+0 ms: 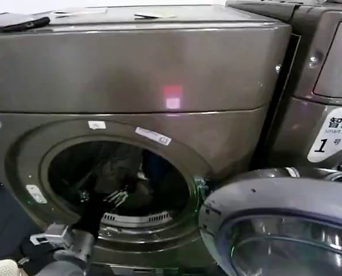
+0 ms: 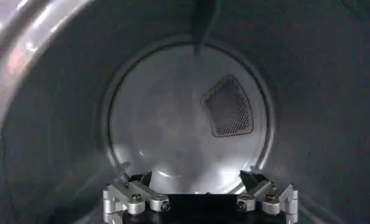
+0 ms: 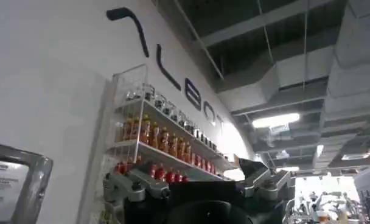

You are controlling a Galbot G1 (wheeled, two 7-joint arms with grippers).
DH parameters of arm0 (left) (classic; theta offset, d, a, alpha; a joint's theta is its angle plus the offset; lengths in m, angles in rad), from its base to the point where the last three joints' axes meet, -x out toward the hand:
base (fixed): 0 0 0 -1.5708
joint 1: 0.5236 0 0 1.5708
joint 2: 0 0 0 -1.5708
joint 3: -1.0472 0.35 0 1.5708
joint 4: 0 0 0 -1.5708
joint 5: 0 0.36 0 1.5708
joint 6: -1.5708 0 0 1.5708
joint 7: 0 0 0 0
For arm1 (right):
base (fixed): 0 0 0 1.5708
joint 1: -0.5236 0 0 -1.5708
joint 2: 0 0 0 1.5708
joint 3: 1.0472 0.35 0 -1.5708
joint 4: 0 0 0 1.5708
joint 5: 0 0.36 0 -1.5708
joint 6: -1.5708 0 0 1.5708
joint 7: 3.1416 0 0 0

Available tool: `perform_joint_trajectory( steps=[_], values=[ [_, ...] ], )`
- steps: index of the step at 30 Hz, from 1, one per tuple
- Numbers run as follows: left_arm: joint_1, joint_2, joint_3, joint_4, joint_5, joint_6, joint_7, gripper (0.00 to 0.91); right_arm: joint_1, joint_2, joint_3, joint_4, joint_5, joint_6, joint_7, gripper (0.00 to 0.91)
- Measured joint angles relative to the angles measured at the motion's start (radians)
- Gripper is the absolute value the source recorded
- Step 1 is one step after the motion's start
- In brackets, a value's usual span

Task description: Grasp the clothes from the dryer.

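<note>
The dryer fills the head view, a bronze-grey front with a small pink-red light glowing on its panel and its round porthole standing open. The door is swung out toward the robot's right, glass bowl facing up. Beside it stands a second machine with a white sticker marked 1.

The left arm reaches in at the porthole's lower left edge. From its wrist, the left gripper sits inside the drum with its fingers spread apart and nothing between them, facing the pale round back wall and its perforated vent. No garment can be made out in that stretch of drum (the porthole's interior is dark and indistinct in the head view).

The right gripper points up into the room, fingers apart and holding nothing, before a white wall with dark lettering, a clear shelf of bottles, and a ceiling of ducts with strip lights.
</note>
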Motion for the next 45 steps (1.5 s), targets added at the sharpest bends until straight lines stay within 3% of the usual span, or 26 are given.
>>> perform_joint_trajectory(
  steps=[19, 27, 35, 45],
  values=[
    [-0.393, -0.022, 0.087, 0.563, 0.104, -0.089, 0.058, 0.907, 0.004, 0.003, 0.003, -0.006, 0.004, 0.001, -0.008, 0.907],
    [-0.549, 0.020, 0.194, 0.824, 0.227, -0.110, 0.323, 0.907, 0.008, 0.006, -0.005, -0.001, 0.004, 0.001, -0.014, 0.907],
    [-0.694, 0.072, 0.376, 1.033, 0.412, -0.217, 0.644, 0.907, 0.005, 0.016, -0.001, -0.003, 0.004, 0.002, -0.019, 0.907],
    [-0.840, 0.078, 0.511, 1.201, 0.758, -0.301, 0.837, 0.907, 0.009, 0.023, -0.010, 0.008, 0.003, 0.004, -0.023, 0.907]
  ],
)
